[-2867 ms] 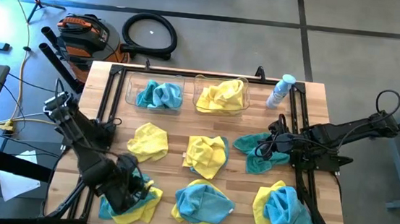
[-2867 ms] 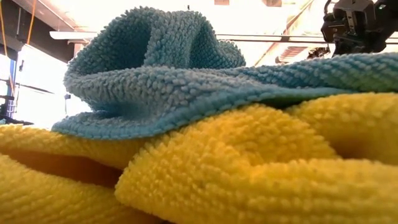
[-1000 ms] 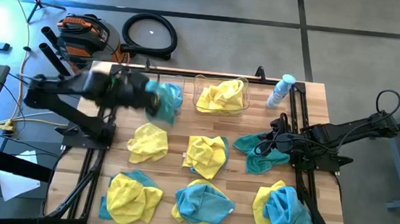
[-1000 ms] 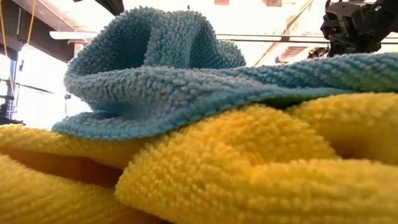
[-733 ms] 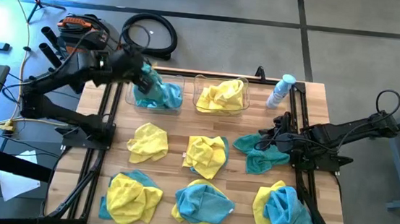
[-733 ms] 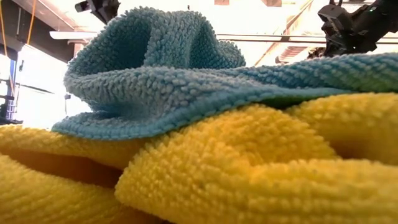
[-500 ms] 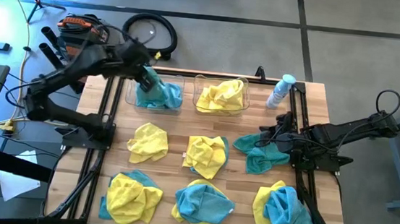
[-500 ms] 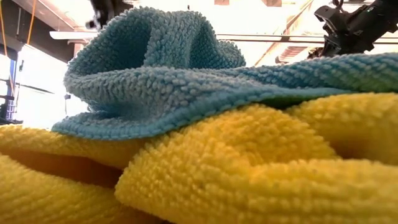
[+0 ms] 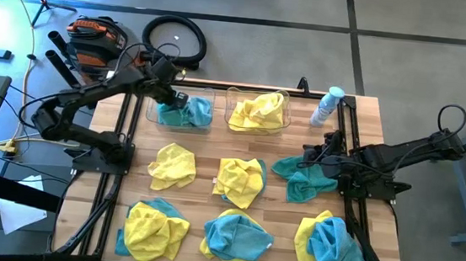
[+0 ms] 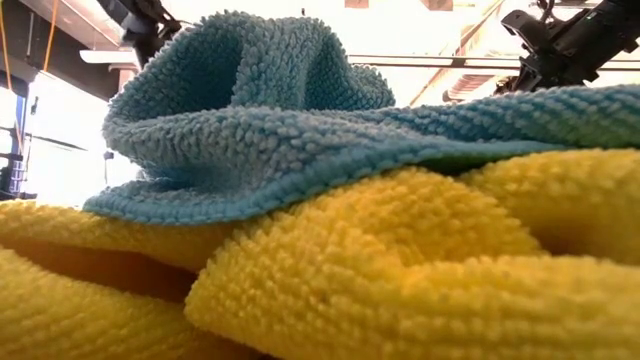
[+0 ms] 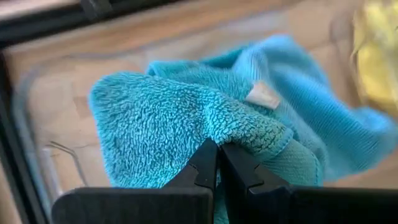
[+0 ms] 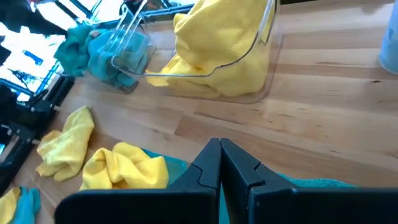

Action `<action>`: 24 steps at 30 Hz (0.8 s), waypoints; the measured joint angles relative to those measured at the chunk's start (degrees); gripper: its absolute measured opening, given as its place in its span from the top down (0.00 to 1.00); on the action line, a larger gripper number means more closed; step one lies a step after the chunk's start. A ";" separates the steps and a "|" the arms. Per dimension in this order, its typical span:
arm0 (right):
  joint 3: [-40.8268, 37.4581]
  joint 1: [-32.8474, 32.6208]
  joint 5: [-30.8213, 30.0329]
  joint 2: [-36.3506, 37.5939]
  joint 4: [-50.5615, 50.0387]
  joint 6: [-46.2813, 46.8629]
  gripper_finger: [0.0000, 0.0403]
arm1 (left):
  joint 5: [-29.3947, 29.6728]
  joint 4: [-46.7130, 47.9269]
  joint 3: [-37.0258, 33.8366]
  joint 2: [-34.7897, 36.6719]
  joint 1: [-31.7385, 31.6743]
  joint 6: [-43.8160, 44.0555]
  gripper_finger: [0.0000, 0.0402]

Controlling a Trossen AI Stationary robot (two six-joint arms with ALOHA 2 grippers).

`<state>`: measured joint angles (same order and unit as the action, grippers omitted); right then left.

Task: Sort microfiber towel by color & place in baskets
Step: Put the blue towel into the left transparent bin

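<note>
My left claw (image 11: 218, 163) is pinched on a blue microfiber towel (image 11: 205, 118) down inside the blue basket (image 9: 152, 111); the yellow basket (image 9: 256, 126) sits just beside. My right claw (image 12: 220, 163) is closed above a teal towel (image 9: 301, 177). About ten towels left, I judge.

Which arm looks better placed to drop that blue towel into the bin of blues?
The left. Its gripper is shut on the blue towel right over the blue bin. The right gripper sits across the table by a teal towel.

Grey floor (image 9: 311, 6) (coiled black hose (image 9: 174, 40) there).
</note>
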<state>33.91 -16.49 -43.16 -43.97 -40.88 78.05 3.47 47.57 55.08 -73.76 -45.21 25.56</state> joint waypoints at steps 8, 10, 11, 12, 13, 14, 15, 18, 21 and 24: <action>0.00 0.02 -1.38 -2.38 -0.02 1.66 1.00 | -0.90 -1.57 -4.17 -4.15 -0.06 2.41 0.96; 0.00 0.02 -1.37 -3.06 0.00 2.21 1.00 | -0.82 -2.41 -4.94 -5.38 -0.06 2.79 0.93; 0.00 0.00 -1.33 -3.44 -0.02 2.94 1.00 | -0.80 -3.05 -5.25 -6.03 -0.06 2.78 0.90; 0.00 0.02 -1.32 -3.73 -0.02 3.10 1.00 | -0.77 -3.92 -5.53 -6.67 -0.06 2.80 0.88; 0.00 0.02 -1.32 -4.01 0.00 3.13 1.00 | -0.77 -4.47 -5.63 -7.27 -0.06 2.78 0.86; 0.00 0.02 -1.29 -4.30 0.00 3.14 1.00 | -0.77 -4.74 -5.63 -7.87 -0.06 2.78 0.84; 0.00 0.02 -1.23 -4.57 0.00 3.14 1.00 | -0.77 -5.04 -5.63 -8.36 -0.05 2.78 0.82; 0.00 0.02 -1.22 -5.07 -0.02 3.08 1.00 | -0.75 -5.54 -5.63 -9.62 0.00 3.47 0.76; 0.00 0.02 -1.13 -5.22 -0.09 2.98 1.00 | -0.69 -5.46 -5.63 -10.04 0.00 4.22 0.72; 0.00 0.02 -0.98 -5.22 -0.34 2.04 1.00 | -0.71 -4.33 -5.13 -9.12 -0.02 5.48 0.72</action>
<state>33.91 -16.47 -44.14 -49.19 -41.22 80.08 2.76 43.24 49.96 -82.87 -45.23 31.04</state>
